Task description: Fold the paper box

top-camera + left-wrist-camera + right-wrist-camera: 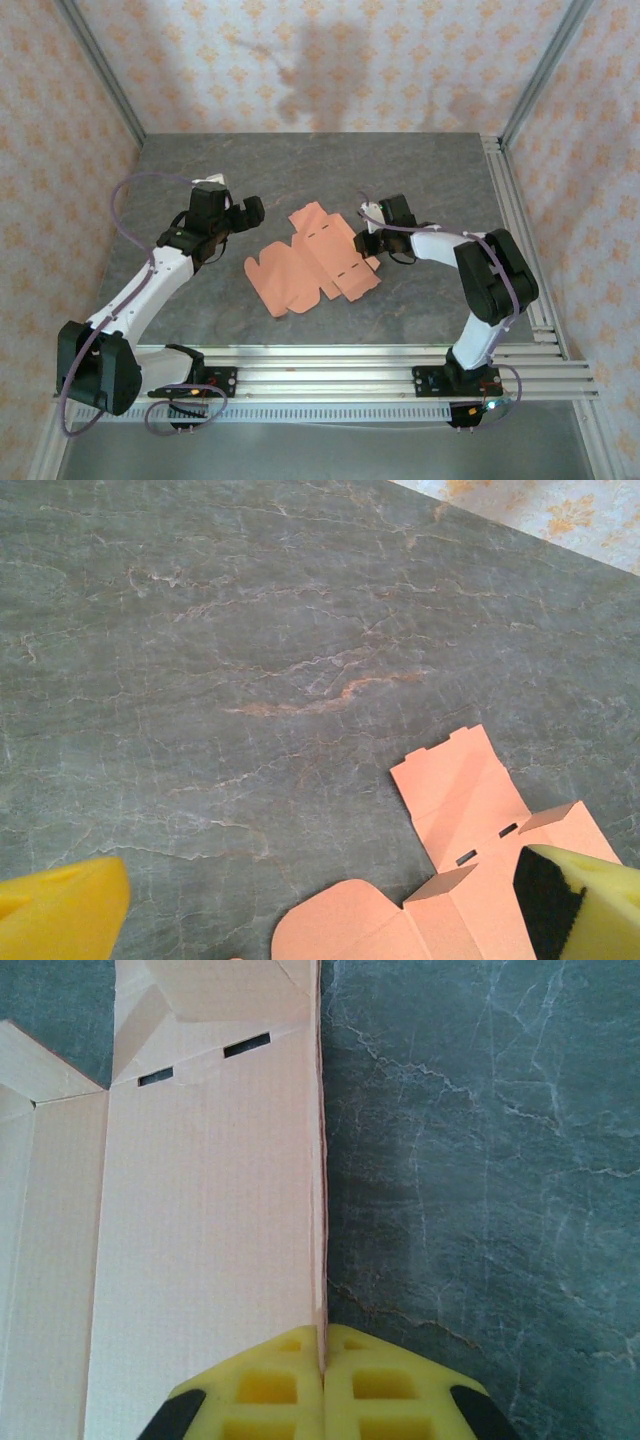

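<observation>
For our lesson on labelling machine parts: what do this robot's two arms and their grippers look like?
The left arm and the right arm both have white links between bulky black joints, with a thin lilac cable looping along each. The left gripper and the right gripper have black bodies. Their fingers are yellow, and the right ones show square hollows.

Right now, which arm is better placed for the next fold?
Right, probably. The right end effector is shut on the box edge, ready to lift that panel; the left end effector is open, holding nothing.
</observation>
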You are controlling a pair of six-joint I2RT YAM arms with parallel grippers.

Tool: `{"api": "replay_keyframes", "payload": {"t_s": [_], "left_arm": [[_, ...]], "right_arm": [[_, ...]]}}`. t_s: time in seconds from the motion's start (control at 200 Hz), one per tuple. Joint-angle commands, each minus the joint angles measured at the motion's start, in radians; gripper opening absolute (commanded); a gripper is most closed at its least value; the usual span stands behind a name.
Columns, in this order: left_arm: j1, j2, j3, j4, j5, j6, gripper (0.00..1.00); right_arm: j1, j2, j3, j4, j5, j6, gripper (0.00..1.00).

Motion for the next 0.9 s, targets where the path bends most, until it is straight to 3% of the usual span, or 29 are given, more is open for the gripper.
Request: {"api": "replay_keyframes", "payload": {"t_s": [0.0,0.896], "left_arm": [[0.011,-0.027,-0.015,0.015,0.015,0.005,1.00],[0.011,-0.067,-0.040,0.002,0.005,0.005,1.00]], "right_arm": [[0.010,-0.011,0.000,-0.001,0.019,-0.015,0.11],[0.016,0.023,-0.006,-0.001,0.019,-0.008,0.15]]}}
